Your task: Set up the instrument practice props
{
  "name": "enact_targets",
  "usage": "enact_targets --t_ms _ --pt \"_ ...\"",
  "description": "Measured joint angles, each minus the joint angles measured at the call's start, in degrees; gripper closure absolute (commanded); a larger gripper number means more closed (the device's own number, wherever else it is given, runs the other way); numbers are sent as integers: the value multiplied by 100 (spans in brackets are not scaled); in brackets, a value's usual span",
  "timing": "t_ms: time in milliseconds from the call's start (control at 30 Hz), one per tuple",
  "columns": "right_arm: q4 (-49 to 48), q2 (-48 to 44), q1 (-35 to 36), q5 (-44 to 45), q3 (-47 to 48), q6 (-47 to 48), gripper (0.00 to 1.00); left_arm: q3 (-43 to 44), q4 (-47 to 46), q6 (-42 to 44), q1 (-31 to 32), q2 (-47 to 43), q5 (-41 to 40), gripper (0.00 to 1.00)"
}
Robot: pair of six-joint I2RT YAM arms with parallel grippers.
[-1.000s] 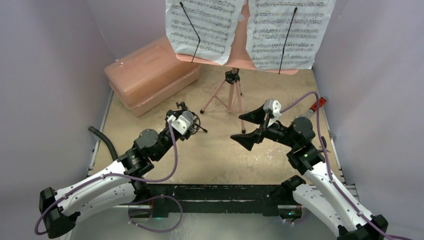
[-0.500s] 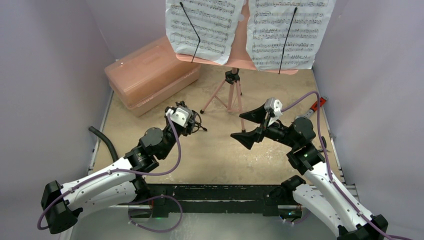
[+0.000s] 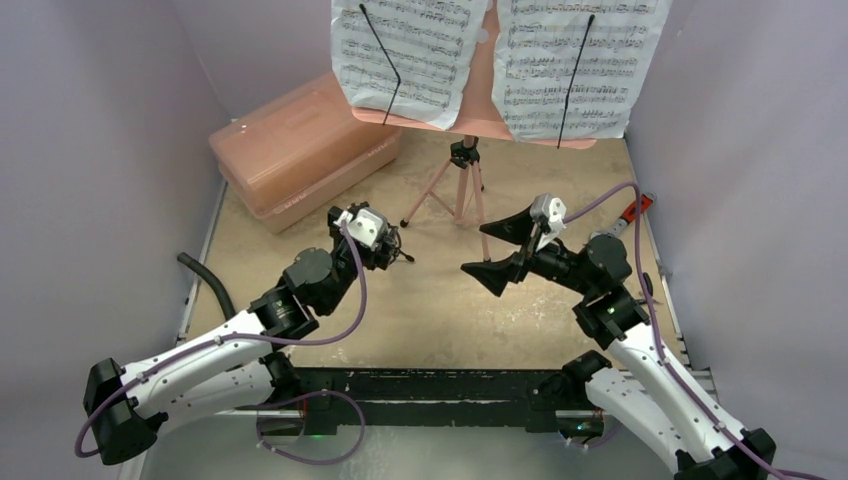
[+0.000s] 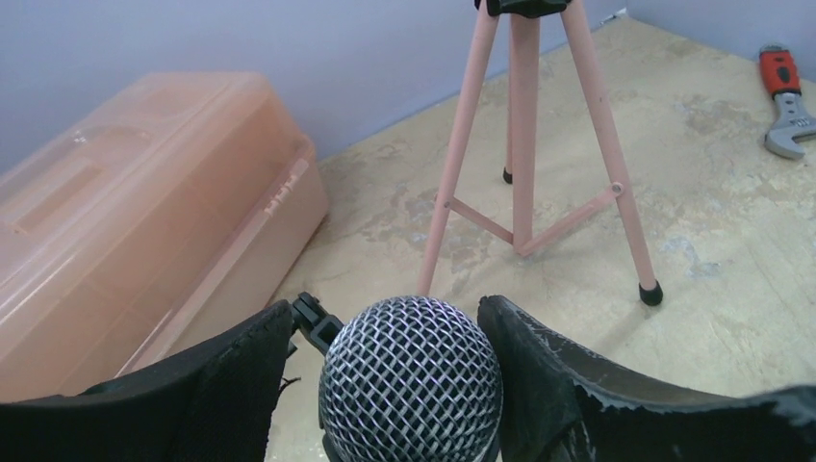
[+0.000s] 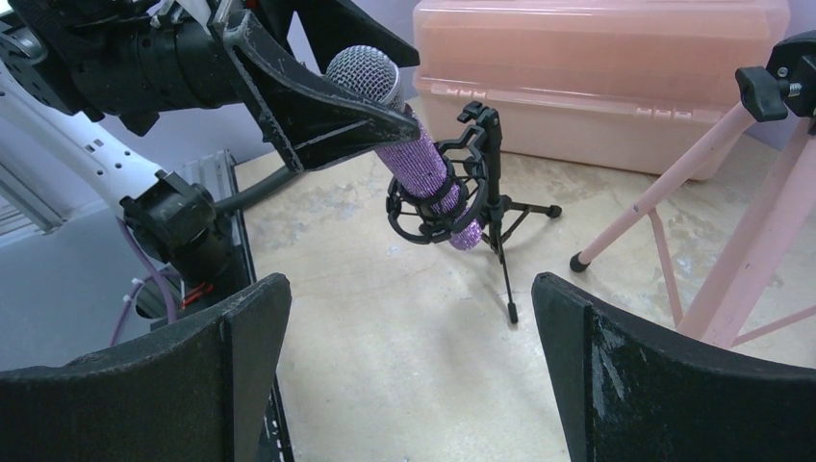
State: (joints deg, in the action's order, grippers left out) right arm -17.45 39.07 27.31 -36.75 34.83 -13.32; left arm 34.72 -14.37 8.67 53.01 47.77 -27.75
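Observation:
The glittery purple microphone (image 5: 423, 159) sits tilted in the black shock-mount mini tripod (image 5: 491, 183), which stands on the table left of the middle (image 3: 398, 252). My left gripper (image 4: 385, 318) is open around the mesh microphone head (image 4: 412, 380). A gap shows at its left finger, and the right finger lies close against the mesh. My right gripper (image 3: 475, 252) hangs open and empty over the middle of the table, facing the microphone. The pink music stand (image 3: 458, 195) stands at the back with two white sheet-music pages (image 3: 405, 50) (image 3: 575, 60) on its desk.
A big pink plastic case (image 3: 300, 150) lies at the back left, close behind the mini tripod. A red-handled wrench (image 3: 637, 208) lies by the right wall. A black hose (image 3: 205, 280) runs along the left edge. Purple walls close in three sides.
My left arm has reached a little farther toward the back and its jaws have widened around the microphone head. The right arm has not moved.

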Motion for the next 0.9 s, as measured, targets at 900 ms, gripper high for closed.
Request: enact_targets --t_ms 900 --pt "-787 481 0 28 -2 -343 2 2723 2218 -1381 -1624 1032 1029 0"
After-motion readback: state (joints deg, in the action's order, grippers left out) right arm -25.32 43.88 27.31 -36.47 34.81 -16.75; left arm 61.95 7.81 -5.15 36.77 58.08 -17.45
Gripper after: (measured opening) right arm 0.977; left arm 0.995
